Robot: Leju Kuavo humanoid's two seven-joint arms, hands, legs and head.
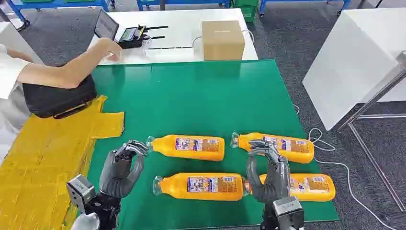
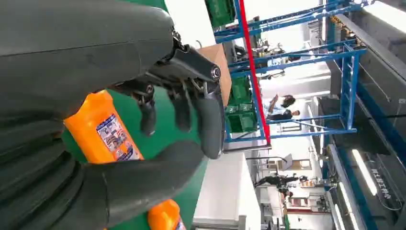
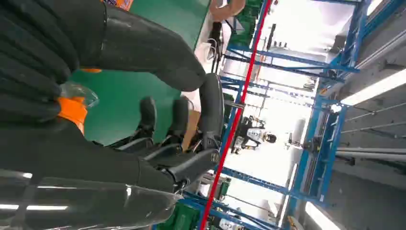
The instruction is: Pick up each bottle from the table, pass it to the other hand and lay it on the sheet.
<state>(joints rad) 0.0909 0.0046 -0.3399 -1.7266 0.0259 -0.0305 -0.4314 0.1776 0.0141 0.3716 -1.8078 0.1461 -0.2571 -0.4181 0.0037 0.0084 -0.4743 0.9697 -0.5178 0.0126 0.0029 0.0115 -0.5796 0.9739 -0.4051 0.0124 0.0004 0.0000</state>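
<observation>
We see four orange bottles lying on their sides on the green table [image 1: 201, 91], each with its long axis running crosswise in front of us and its clear cap pointing toward our left. Our left hand [image 1: 122, 170] hovers with fingers curled and nothing in it. The far-left bottle [image 1: 189, 147] lies just off its fingertips, cap end nearest, body stretching away toward our right. The near-left bottle [image 1: 200, 186] lies beside the same hand, a little apart.

Our right hand [image 1: 268, 175] is also curled and holds nothing. It stands between the two right-side bottles: the far-right bottle [image 1: 275, 146] sits just beyond its fingertips, and the near-right bottle [image 1: 306, 187] lies partly behind its palm. In the right wrist view a clear cap [image 3: 76, 93] and orange neck show close under the fingers [image 3: 210, 110].

The yellow sheet [image 1: 43, 158] lies on the outer side of our left hand, well away from the right. We judge the right hand should pick first, closing across a bottle's width, then pass leftward.
</observation>
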